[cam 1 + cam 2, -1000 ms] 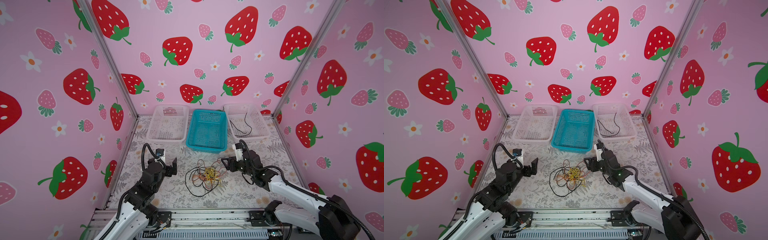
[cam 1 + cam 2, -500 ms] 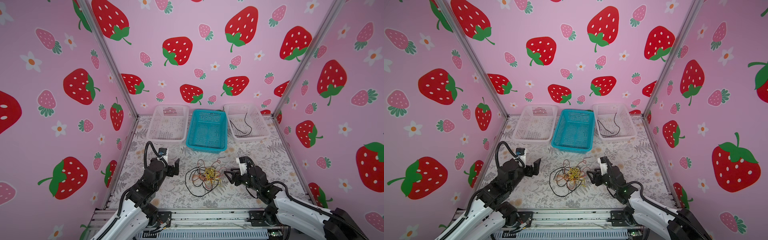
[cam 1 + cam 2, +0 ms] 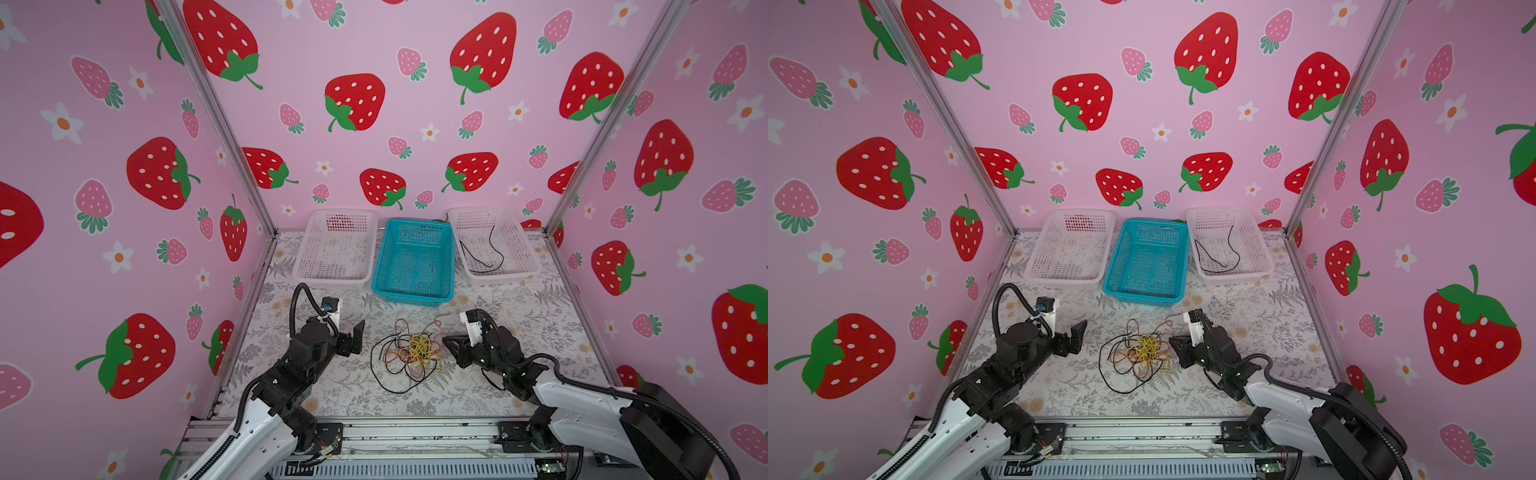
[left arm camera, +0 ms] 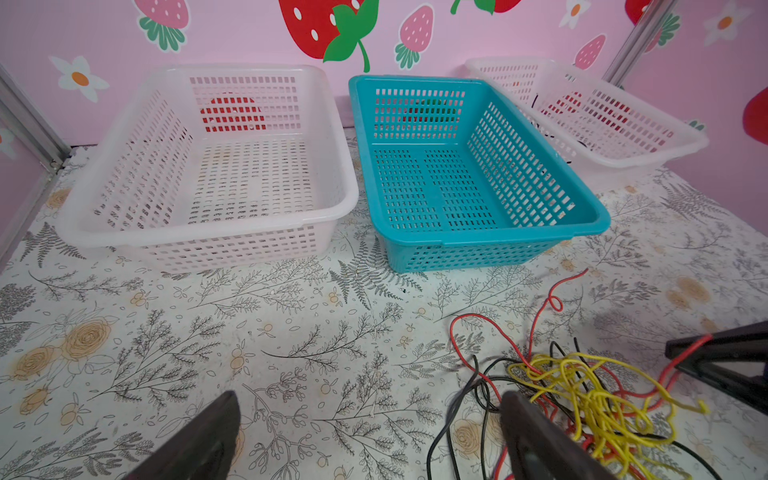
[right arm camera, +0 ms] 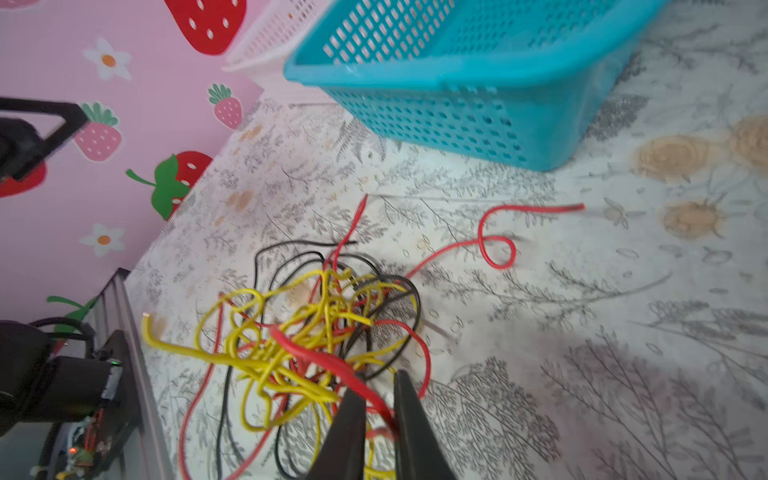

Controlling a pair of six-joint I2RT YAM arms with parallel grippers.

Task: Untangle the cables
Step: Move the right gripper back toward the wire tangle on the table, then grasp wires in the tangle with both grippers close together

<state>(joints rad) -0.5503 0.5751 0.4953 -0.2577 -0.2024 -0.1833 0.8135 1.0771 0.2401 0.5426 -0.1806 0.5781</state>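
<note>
- Right gripper [image 5: 377,380]: I see its fingers drawn almost together, with a red cable [image 5: 328,361] pinched between them. In both top views it sits low at the right edge of the tangle.
- Left gripper [image 4: 370,399]: the jaws are spread wide and hold nothing. In both top views I place it left of the tangle, close to the outer black loops; I cannot tell if it touches them.
- Cables [image 3: 409,353]: one knotted heap of red, yellow and black strands lies on the floral table [image 3: 519,316] between the two grippers. Yellow is bunched at the middle and black loops trail toward the near edge. One red end curls away toward the baskets.
- Blue basket [image 3: 413,291]: it stands in the middle of the far row, just behind the heap.
- Left white basket [image 3: 332,277]: it stands just beside the blue one, on its left.
- Right white basket [image 3: 505,276]: it stands on the blue one's right. One black cable [image 3: 486,259] lies loose on its floor, well apart from the heap.
- Strawberry wall [image 3: 415,124]: this pink printed panel stands directly behind the three baskets.
</note>
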